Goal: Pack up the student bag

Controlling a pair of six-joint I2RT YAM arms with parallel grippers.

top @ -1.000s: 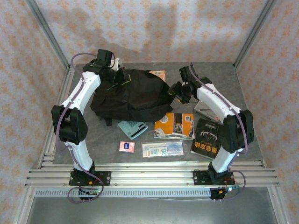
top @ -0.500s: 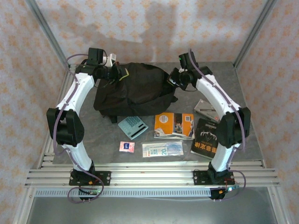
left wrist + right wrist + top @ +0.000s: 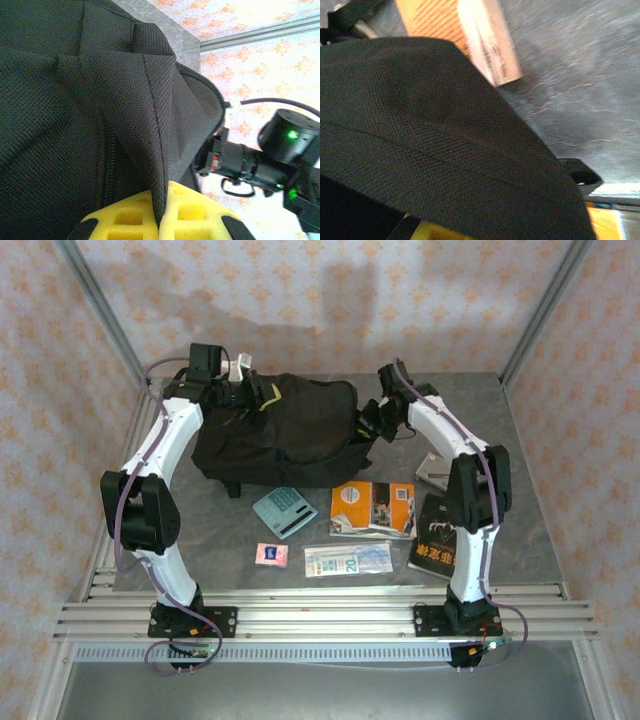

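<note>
The student bag (image 3: 280, 435), a big black fabric backpack, lies at the back middle of the table. My left gripper (image 3: 253, 398) is at its upper left corner. In the left wrist view its yellow pads (image 3: 187, 215) are shut on a fold of the bag's fabric (image 3: 150, 125) beside a zip. My right gripper (image 3: 371, 424) is at the bag's right edge. In the right wrist view black fabric (image 3: 445, 150) drapes over the jaws, and a sliver of yellow pad (image 3: 427, 233) shows beneath it.
In front of the bag lie a teal calculator (image 3: 285, 512), an orange book (image 3: 373, 508), a black book (image 3: 442, 535), a pink packet (image 3: 271, 554) and a flat printed pouch (image 3: 347, 560). A silver item (image 3: 438, 472) is at the right. An orange box (image 3: 470, 35) sits behind the bag.
The left gripper has risen and the right one has shifted a little, with the bag's edges in them. The bag is pulled wider and now hides the orange box in the top view. The right forearm has swung inward.
</note>
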